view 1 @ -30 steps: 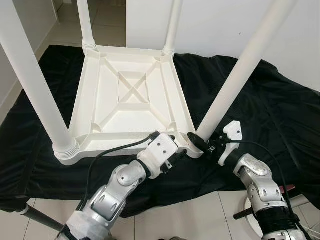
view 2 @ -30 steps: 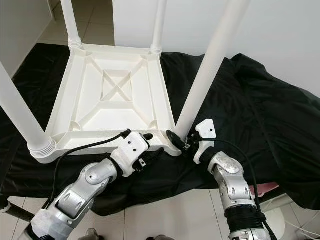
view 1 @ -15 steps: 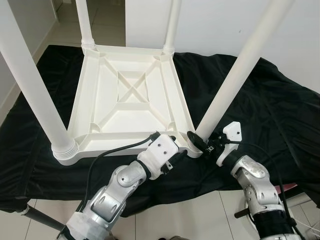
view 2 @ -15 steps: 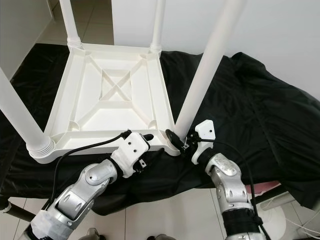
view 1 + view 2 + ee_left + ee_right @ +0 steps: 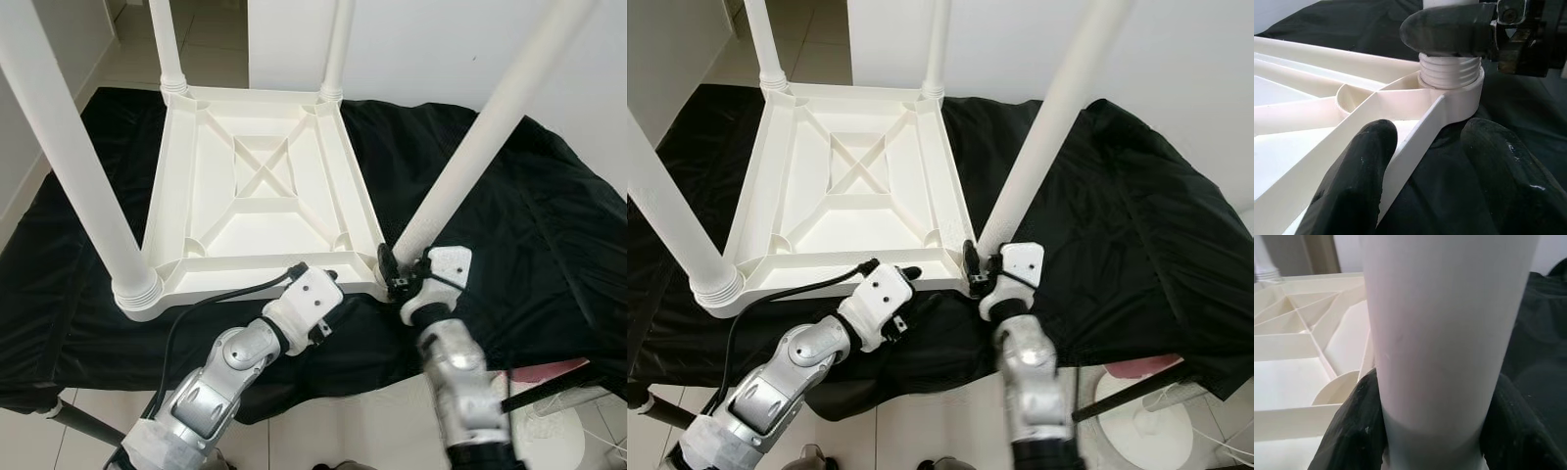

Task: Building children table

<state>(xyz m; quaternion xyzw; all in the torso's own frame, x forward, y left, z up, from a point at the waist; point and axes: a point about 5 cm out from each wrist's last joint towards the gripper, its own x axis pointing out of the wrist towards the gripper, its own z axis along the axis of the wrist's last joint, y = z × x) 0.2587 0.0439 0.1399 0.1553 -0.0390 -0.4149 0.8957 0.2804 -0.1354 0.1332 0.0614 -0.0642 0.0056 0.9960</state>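
The right gripper (image 5: pixel 972 270) clamps the base of a white plastic table leg (image 5: pixel 1043 127), threaded into the near corner socket of the upturned white plastic child's table (image 5: pixel 265 196) lying on a black cloth (image 5: pixel 529 225). The left gripper (image 5: pixel 1425 161) straddles the table's near rim, fingers apart. A skewed twist could cross-thread the leg or slide the table.

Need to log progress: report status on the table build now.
Right gripper shut on near right leg at its base. Left gripper open, straddling tabletop rim by that corner. Table upside down on black cloth. Nothing blocking.
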